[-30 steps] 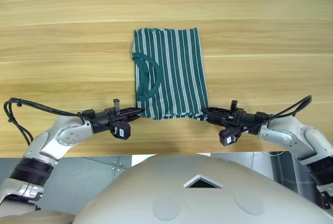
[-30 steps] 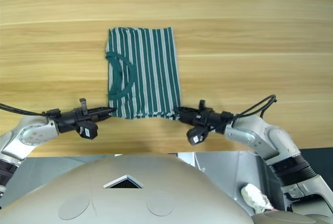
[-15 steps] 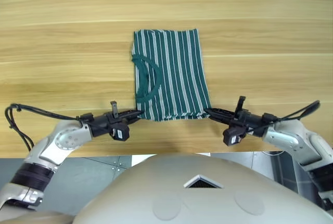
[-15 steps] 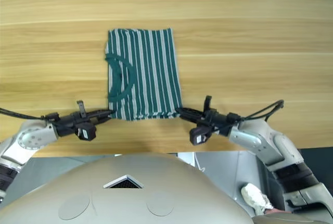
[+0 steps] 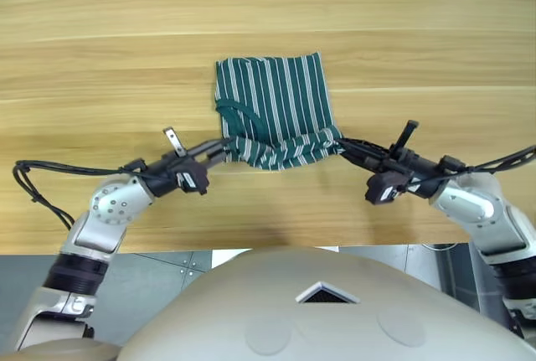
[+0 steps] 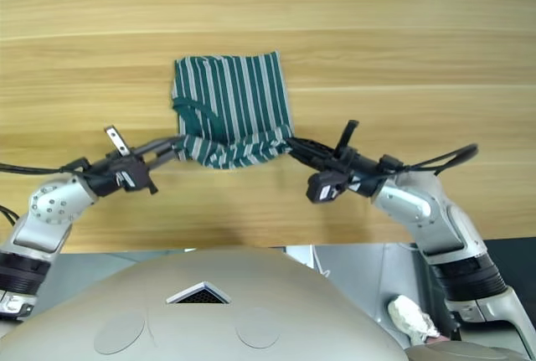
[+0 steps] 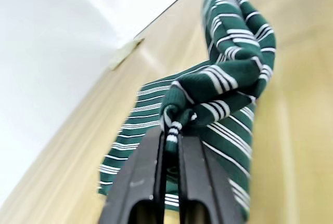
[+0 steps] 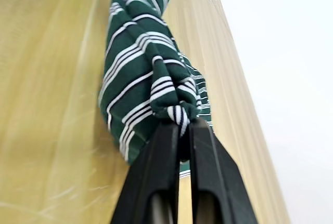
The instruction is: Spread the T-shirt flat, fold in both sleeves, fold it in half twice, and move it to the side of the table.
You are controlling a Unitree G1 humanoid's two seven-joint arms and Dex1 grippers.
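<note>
**Both tools clamped on the shirt's near corners, near edge held up off the surface**

Head views: the shirt (image 5: 272, 97) lay mid-surface (image 5: 100, 43), its stripes and long axis running away from the robot and its neckline (image 5: 239, 118) at the robot's left edge. The left tool (image 5: 224, 145) and right tool (image 5: 342, 139) each pinched a near corner, and the edge sagged between them. Left wrist view: the tool was closed tight on a bunched corner, with cloth draping down to the surface. Right wrist view: likewise, the tool was clenched on a wad of several layers. The shirt looked light, limp and unbreakable. It would probably sag and bunch, so the corners, kept level and taut, seemed the right hold.
</note>
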